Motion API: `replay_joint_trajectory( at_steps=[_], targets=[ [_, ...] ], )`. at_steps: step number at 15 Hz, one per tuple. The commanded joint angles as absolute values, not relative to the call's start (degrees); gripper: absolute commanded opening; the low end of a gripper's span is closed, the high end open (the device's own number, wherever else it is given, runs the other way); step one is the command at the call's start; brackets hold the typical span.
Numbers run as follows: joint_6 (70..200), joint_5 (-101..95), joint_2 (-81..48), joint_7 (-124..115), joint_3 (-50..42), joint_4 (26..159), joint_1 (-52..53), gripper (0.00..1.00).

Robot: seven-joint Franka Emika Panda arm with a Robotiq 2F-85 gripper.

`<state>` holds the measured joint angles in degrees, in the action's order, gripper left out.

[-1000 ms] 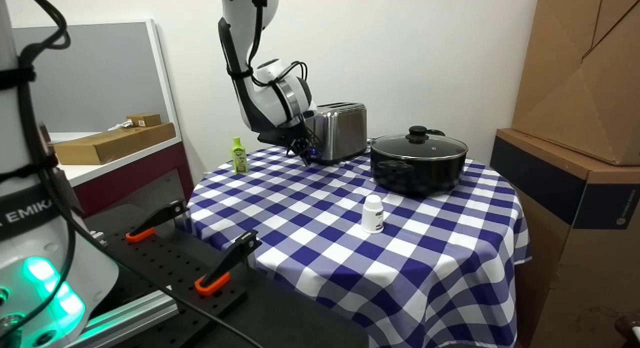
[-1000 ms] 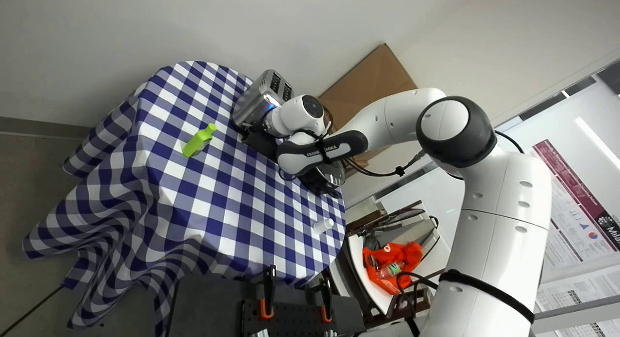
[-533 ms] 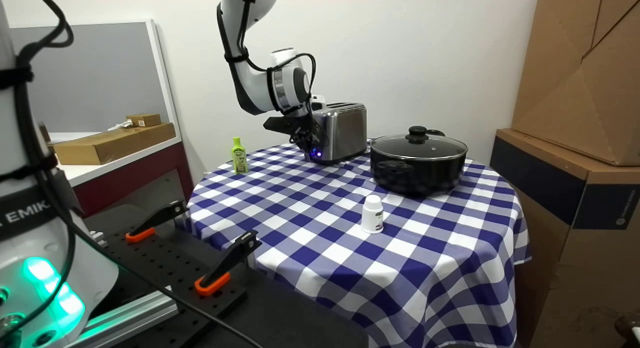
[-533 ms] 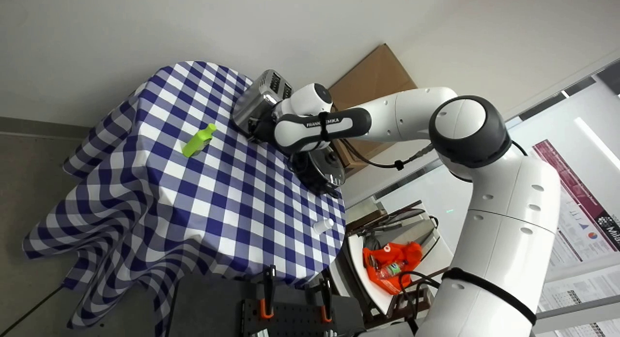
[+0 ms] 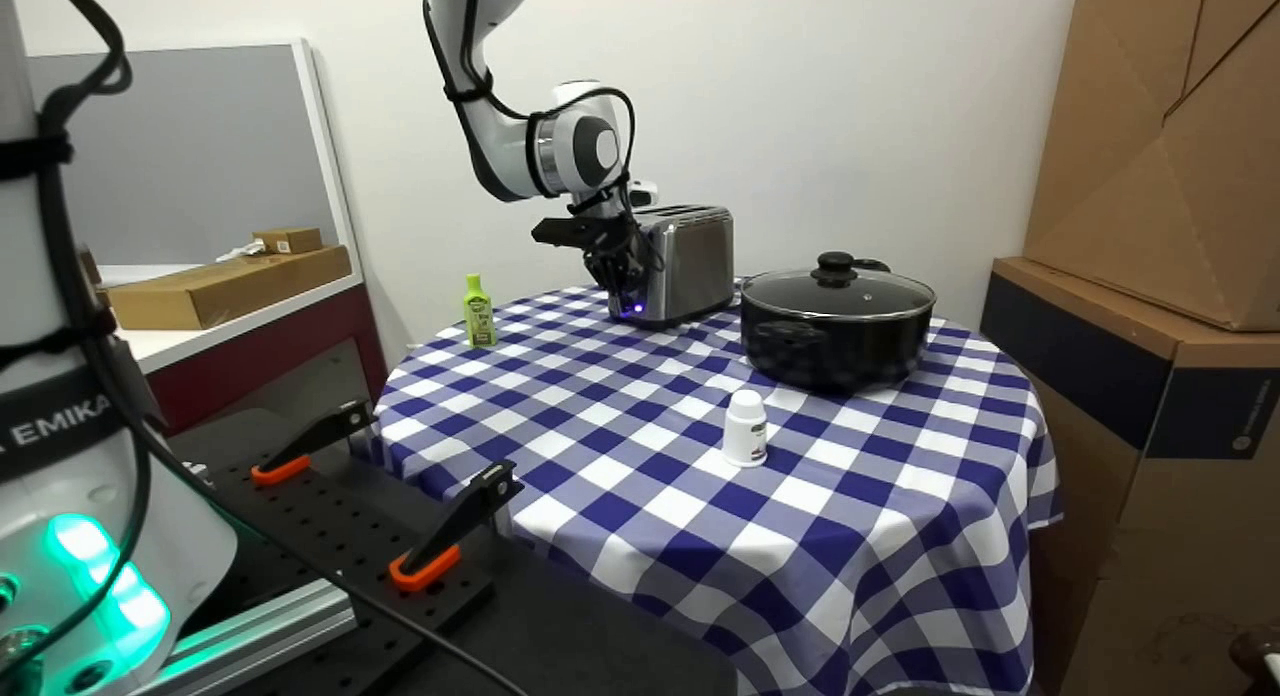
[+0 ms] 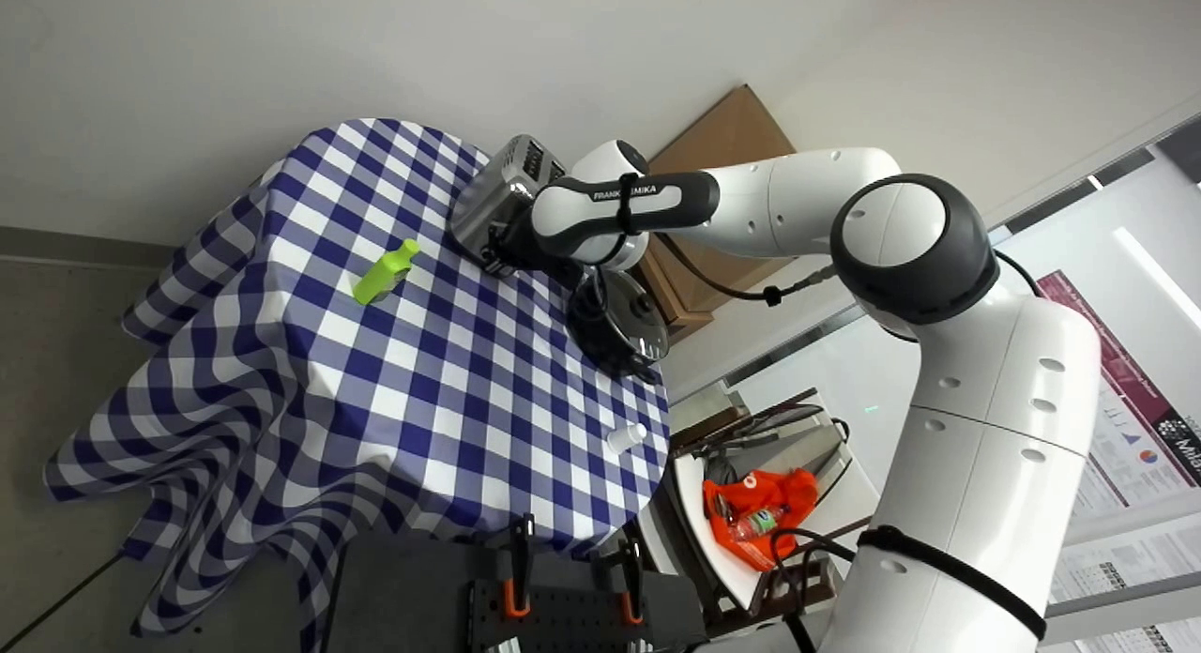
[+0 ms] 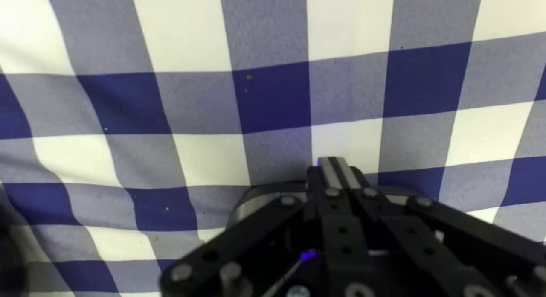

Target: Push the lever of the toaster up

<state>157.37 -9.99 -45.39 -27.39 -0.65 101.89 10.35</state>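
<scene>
1. Hanging in folds past the edge of the surface (image 5: 600,416), a blue-and-white checked cloth (image 6: 281,503) is spread beneath everything set there.
2. The white arm (image 6: 976,372) is extended above the surface and is bent at several joints.
3. The silver toaster (image 5: 695,266) is placed upright near the wall-side edge of the surface, as shown in both exterior views; its lever cannot be made out.
4. The black pot (image 5: 840,351), covered by a glass lid (image 5: 885,294) with a black knob (image 5: 835,268), is set near the toaster.
5. The end effector (image 7: 339,172) is closed, its pale fingertips (image 7: 329,173) being laid side by side in the wrist view. It is positioned at one end of the toaster and pointed downward; whether contact is made cannot be told.
6. The green bottle (image 5: 480,316) is stood upright, well apart from the pot.
7. The white bottle (image 5: 745,433), smaller than the green one, is stood upright near the pot.
8. A violet light (image 7: 308,255) is seen among the end effector's dark parts.
</scene>
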Motion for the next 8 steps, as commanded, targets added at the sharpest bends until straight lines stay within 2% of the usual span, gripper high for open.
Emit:
replay_joint_trajectory(
  at_steps=[1,8],
  targets=[
    [152.5,-7.4,-45.3,-25.2,-3.9,99.8,13.0,0.00],
    [148.4,-7.5,-45.9,-23.9,-4.1,98.6,13.5,0.00]
  ],
)
